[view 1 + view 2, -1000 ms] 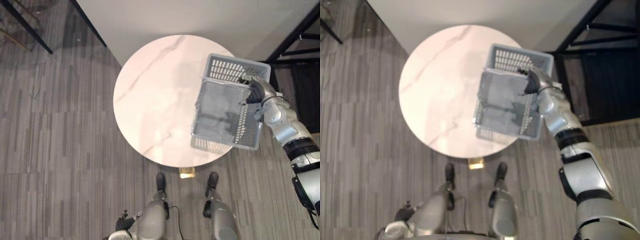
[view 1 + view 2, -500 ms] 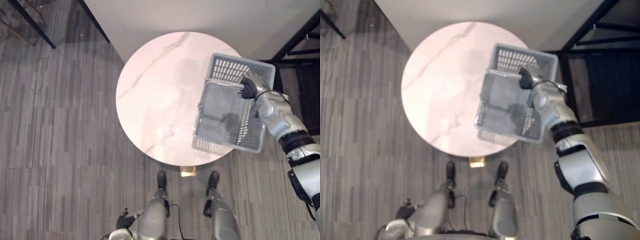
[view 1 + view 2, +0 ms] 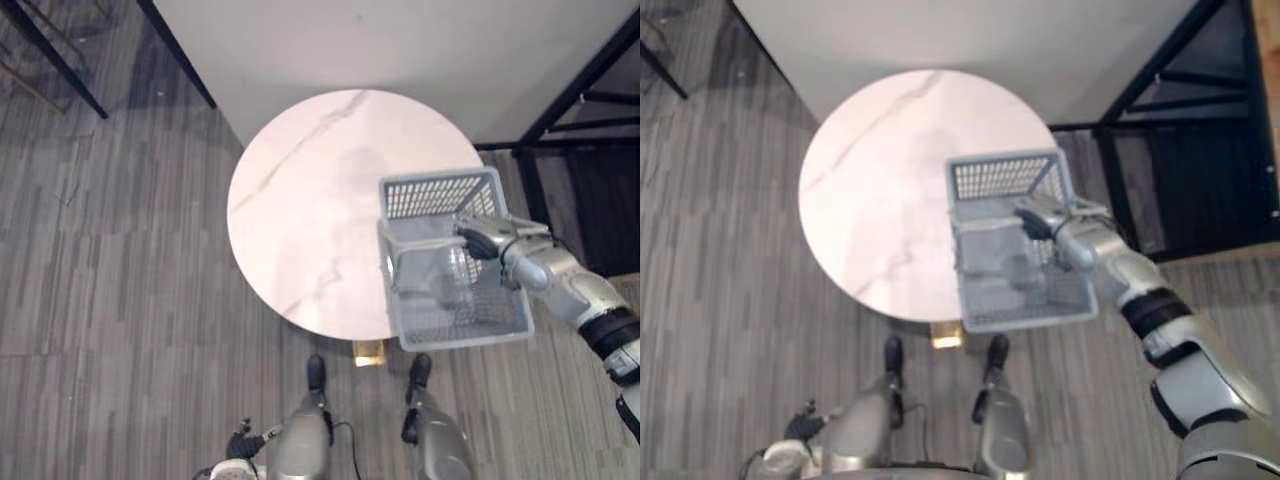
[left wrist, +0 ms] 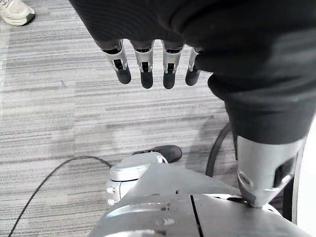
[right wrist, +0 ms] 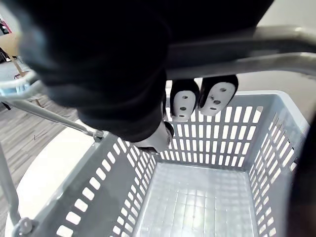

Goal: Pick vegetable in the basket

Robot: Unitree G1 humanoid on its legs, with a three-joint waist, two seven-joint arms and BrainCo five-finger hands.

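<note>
A grey plastic basket (image 3: 435, 195) with slotted walls and metal wire handles hangs level over the near right edge of the round white marble table (image 3: 300, 200). My right hand (image 3: 482, 241) is shut on one wire handle (image 5: 237, 47), its fingertips (image 5: 183, 101) curled under the bar. In the right wrist view the basket's (image 5: 217, 133) inside is bare. My left hand (image 4: 148, 69) hangs low at my side over the floor, fingers straight and holding nothing.
A black metal frame (image 3: 580, 100) stands right of the table, close to the basket. A pale wall (image 3: 400, 40) runs behind the table. Black furniture legs (image 3: 60, 70) stand at the far left. A person's shoe (image 4: 15, 12) rests on the striped grey floor.
The basket has turned a little and come toward the table's near right edge. My right hand has closed round the handle. The head camera shifted a little.
</note>
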